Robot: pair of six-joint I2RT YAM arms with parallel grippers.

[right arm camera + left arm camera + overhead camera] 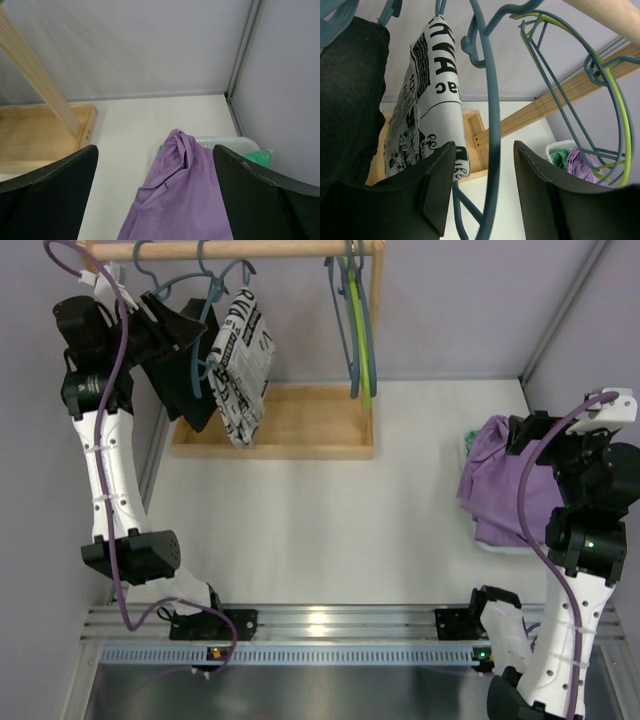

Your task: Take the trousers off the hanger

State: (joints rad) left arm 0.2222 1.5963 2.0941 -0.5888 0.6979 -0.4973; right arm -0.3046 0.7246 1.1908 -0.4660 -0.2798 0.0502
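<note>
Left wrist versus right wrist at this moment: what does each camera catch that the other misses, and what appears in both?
Only the left wrist view: the black trousers and printed trousers hanging on blue hangers, with one hanger's wire passing between the fingers of the open left claw. Only the right wrist view: the open right claw. Both: the purple trousers lying off the rack, the green cloth beside them, and the wooden rack base.

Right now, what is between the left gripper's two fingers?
A blue hanger: its wire runs through the gap of the open left gripper. Nothing else sits there. The left wrist view shows it.
</note>
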